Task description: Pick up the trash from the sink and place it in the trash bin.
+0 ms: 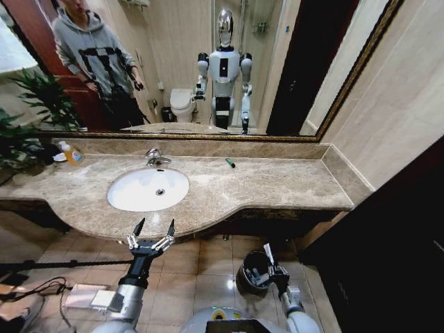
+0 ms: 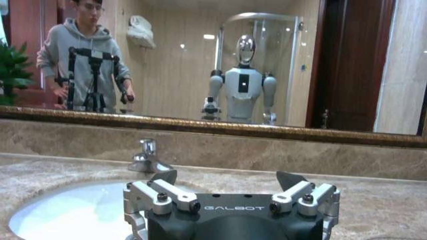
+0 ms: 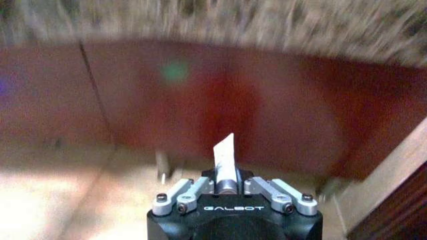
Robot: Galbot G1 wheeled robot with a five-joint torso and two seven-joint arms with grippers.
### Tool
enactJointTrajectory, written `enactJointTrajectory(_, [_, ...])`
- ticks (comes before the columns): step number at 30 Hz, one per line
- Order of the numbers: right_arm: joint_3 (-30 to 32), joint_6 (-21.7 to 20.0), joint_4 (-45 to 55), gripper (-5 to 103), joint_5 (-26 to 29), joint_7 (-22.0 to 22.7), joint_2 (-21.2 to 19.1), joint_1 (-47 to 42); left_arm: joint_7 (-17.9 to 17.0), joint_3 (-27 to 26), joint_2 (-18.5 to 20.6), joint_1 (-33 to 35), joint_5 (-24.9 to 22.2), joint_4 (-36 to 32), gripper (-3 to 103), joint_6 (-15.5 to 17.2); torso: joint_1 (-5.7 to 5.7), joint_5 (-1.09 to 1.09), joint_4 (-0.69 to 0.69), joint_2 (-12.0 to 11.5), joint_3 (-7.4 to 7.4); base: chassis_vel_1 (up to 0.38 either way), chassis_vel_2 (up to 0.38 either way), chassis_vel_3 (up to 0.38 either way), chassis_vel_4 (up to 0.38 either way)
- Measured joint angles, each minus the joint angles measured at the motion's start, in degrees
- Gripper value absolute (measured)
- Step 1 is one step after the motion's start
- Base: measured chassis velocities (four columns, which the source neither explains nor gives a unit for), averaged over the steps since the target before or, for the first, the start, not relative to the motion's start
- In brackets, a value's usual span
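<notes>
- Fingers first: my left gripper (image 1: pixel 152 229) has its two fingers spread wide and holds nothing; my right gripper (image 1: pixel 272 259) has its fingers pressed together on a flat white packet (image 3: pixel 225 151), which stands up between them.
- Largest thing before me is the marble counter (image 1: pixel 277 184), with the white sink (image 1: pixel 148 189) set in its left half and the faucet (image 1: pixel 154 157) behind the bowl.
- From my head camera the bowl looks bare; I see no trash lying in it.
- Below the counter edge, on the floor at my right side, stands the black bin (image 1: pixel 254 272). The right gripper hangs just over its rim, with the packet's long axis pointing up, away from the bin.
- I judge that the coming move depends on this: the packet is almost above the bin opening, so the right arm is the near one and the bin lies directly under its fingers.
- Left gripper waits in front of the counter edge, fingertips pointing toward the sink; the left wrist camera sees the bowl just ahead of it.
- Smallest piece: a green stick (image 1: pixel 229 162) lies on the counter near the back wall, right of the faucet, outside the sink, its long axis slanted. It is nearer to the left arm, I think.
</notes>
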Motion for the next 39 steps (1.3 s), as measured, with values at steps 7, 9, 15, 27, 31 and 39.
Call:
enactJointTrajectory(7, [-1.15, -4.51, -12.65, 18, -2.72, -1.60, 0.70, 7.88, -0.01, 0.00, 0.00, 0.00, 0.00, 0.00, 100, 0.00, 0.00, 0.04, 0.00, 0.00, 0.00, 0.000, 0.000, 0.000, 0.000])
enactJointTrajectory(9, [-1.32, -5.49, -15.64, 18, -3.08, -1.84, 0.89, 9.79, 0.00, 0.00, 0.00, 0.00, 0.00, 0.00, 100, 0.00, 0.00, 0.01, 0.00, 0.00, 0.00, 0.000, 0.000, 0.000, 0.000])
enactJointTrajectory(15, [-1.45, -5.31, -28.25, 18, -7.43, -2.87, 2.06, 18.10, 0.00, 0.00, 0.00, 0.00, 0.00, 0.00, 100, 0.00, 0.00, 0.01, 0.00, 0.00, 0.00, 0.000, 0.000, 0.000, 0.000])
enactJointTrajectory(27, [-0.21, 1.33, -52.08, 18, -10.17, -2.26, 3.26, 31.07, 0.00, 0.00, 0.00, 0.00, 0.00, 0.00, 100, 0.00, 0.00, 0.02, 0.00, 0.00, 0.00, 0.000, 0.000, 0.000, 0.000])
enactJointTrajectory(31, [-0.12, 1.73, -55.29, 18, -9.92, -2.39, 3.18, 32.79, 0.00, 0.00, 0.00, 0.00, 0.00, 0.00, 100, 0.00, 0.00, 0.01, 0.00, 0.00, 0.00, 0.000, 0.000, 0.000, 0.000])
enactJointTrajectory(39, [-0.20, 1.51, -54.92, 33, -9.58, -2.94, 2.72, 32.91, 0.00, 0.00, 0.00, 0.00, 0.00, 0.00, 100, 0.00, 0.00, 0.02, 0.00, 0.00, 0.00, 0.000, 0.000, 0.000, 0.000])
